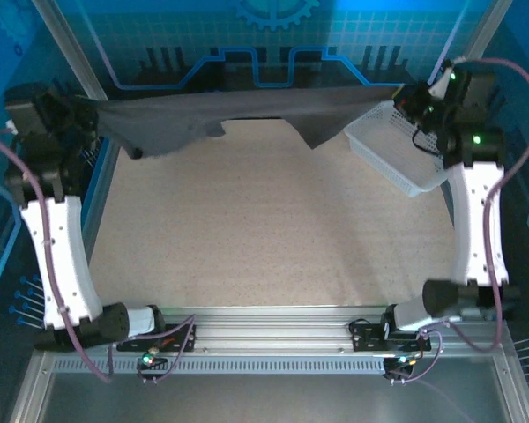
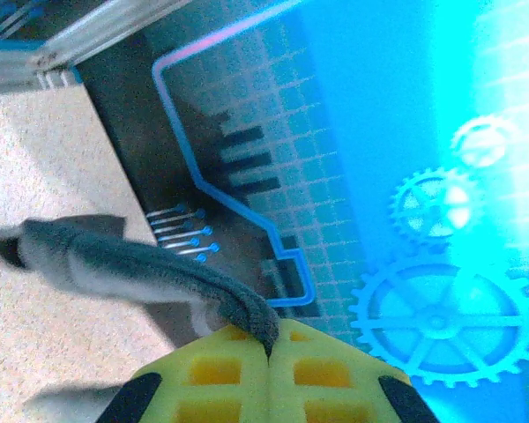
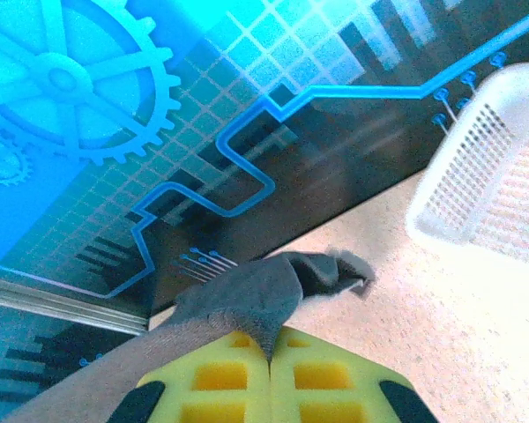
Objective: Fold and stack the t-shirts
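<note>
Well, the t-shirt [image 1: 247,113] looks light, limp and soft, likely cotton, so I judge it will sag and crease wherever it is unsupported, though it should not slip much in the padded jaws. My left jaws are closed tight on a bunched edge of it at the far left. My right jaws are pinched shut on another gathered edge at the far right, just beside the white basket [image 1: 397,154]. Between them the cloth hangs stretched along the far edge of the bench [image 1: 264,238], with a sleeve drooping at the left and a pointed flap right of the middle. It is plain dark charcoal grey, no print. For a tidy fold I'd hold it at the shoulder seams or hem corners.
</note>
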You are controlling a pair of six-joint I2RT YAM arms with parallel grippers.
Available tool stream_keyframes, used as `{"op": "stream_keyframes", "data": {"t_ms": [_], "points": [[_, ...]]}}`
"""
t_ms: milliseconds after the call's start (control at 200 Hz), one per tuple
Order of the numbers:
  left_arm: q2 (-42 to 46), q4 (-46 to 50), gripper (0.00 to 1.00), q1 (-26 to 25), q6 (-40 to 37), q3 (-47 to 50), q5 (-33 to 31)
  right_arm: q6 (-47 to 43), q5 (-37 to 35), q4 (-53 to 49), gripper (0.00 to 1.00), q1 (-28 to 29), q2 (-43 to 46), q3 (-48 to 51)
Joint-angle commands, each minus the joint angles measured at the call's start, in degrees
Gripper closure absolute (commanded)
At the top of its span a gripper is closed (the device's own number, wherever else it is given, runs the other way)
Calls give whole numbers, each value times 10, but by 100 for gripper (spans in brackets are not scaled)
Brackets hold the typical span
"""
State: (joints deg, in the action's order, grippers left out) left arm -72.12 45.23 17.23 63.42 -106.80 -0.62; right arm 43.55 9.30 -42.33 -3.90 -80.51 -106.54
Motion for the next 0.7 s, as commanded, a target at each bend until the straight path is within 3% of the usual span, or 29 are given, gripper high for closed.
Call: {"op": "stream_keyframes", "data": {"t_ms": [0,90,195,405,550,695], "points": [[37,-21,100,33,9,-21,-65,32,-47,90,100,-46,76,55],[19,-29,100,33,19,-44,-43,39,-27,98,100,-51,73,47],[-30,-37,100,34,48,-49,28,53,-2,121,100,-36,35,30],[-180,-119,100,37,77,-69,176,54,90,115,100,3,-148,-128],[-299,-103,100,40,48,-214,211,50,117,47,100,16,-291,-322],[-383,-80,100,51,57,-385,231,70,117,11,100,11,-375,-482]]}}
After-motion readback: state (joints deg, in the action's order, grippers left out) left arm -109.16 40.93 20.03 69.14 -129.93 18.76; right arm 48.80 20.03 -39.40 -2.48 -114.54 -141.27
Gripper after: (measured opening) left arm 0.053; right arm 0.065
